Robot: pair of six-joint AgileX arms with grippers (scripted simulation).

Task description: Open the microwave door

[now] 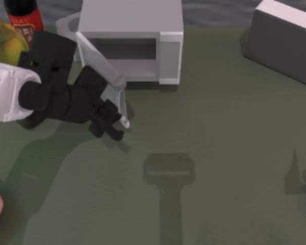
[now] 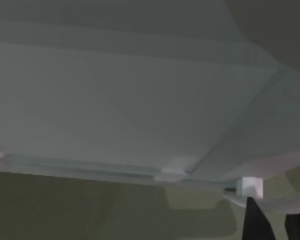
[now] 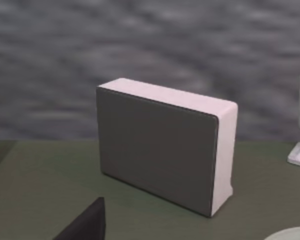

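Left claw clenched on free edge of microwave door, swung out leftward from the microwave; right arm unseen.

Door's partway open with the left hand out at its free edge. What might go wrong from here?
The left hand sits right at the outer edge of the microwave door, so it may slip off as the swing goes on. The arm lies close to the red-labelled bottle and the green-yellow object at the table's left; a wider swing might knock them. Pulling could also drag the light microwave forward.
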